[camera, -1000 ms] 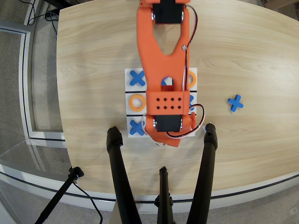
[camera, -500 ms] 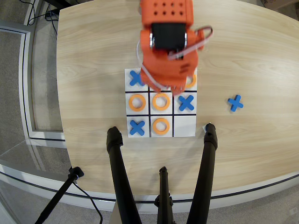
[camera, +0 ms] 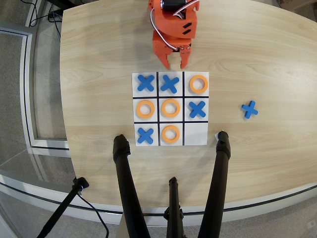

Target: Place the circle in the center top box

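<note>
Black tripod legs nearest; orange arm above board, jaws slightly parted, empty.

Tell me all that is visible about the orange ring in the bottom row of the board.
In the overhead view the orange ring is flat and round with a round hole through which the white cell shows. It looks like matte plastic or foam. It lies flat in the middle cell of the bottom row of the board, inside the black lines, a little smaller than the cell. Nothing but the board touches it; the gripper is beyond the board's far edge.
</note>
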Controlling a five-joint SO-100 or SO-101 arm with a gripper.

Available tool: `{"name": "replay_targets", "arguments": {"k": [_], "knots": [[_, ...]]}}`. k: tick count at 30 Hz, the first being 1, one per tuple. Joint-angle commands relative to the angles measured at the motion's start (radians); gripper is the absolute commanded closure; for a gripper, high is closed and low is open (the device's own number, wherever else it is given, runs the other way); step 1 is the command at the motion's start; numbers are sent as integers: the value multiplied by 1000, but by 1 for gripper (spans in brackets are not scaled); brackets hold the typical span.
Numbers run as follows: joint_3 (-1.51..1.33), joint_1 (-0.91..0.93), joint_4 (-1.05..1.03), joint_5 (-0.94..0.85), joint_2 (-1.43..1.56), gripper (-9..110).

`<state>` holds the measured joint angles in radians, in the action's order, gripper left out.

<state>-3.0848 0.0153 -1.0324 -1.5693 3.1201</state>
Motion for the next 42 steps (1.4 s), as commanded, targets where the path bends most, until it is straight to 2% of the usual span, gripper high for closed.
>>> {"name": "replay_targets", "arguments": {"k": [1,4,6,8,12,18,23,33,38,42], "knots": [[-109,12,9,-21,107,88],[-117,26,-114,-48,167,89],[-117,21,-175,-48,212,98],[-117,21,-230,-49,236,101],[-118,75,-268,-52,236,102],[-118,262,-264,-121,236,102],[-118,522,-273,-110,252,101],[-118,1281,-270,-110,275,101],[-118,1532,-270,-110,275,101],[-118,1631,-270,-110,275,101]]}}
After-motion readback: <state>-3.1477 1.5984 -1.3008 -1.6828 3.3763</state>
